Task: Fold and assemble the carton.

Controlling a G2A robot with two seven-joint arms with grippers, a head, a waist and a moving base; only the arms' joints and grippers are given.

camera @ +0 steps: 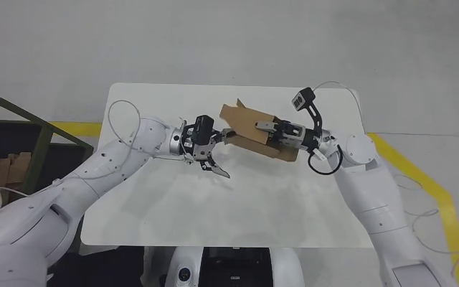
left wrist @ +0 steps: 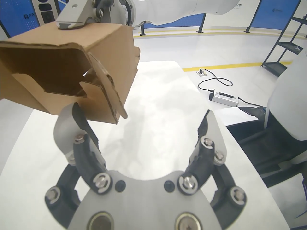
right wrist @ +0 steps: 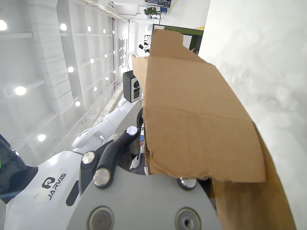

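Brown cardboard carton (camera: 252, 133), end flaps loose, raised above the middle of the white table (camera: 287, 208), right gripper (camera: 267, 128) clamped on its top panel, left gripper (left wrist: 139, 116) spread wide, empty, well above the table's middle

Top view down over the table (camera: 179, 208); both wrist views close, at opposite ends of the carton (camera: 247, 123).

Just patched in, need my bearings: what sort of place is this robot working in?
Probably an industrial robot test hall: blue barrier panels, yellow floor line, and a high ceiling with rows of lamps.
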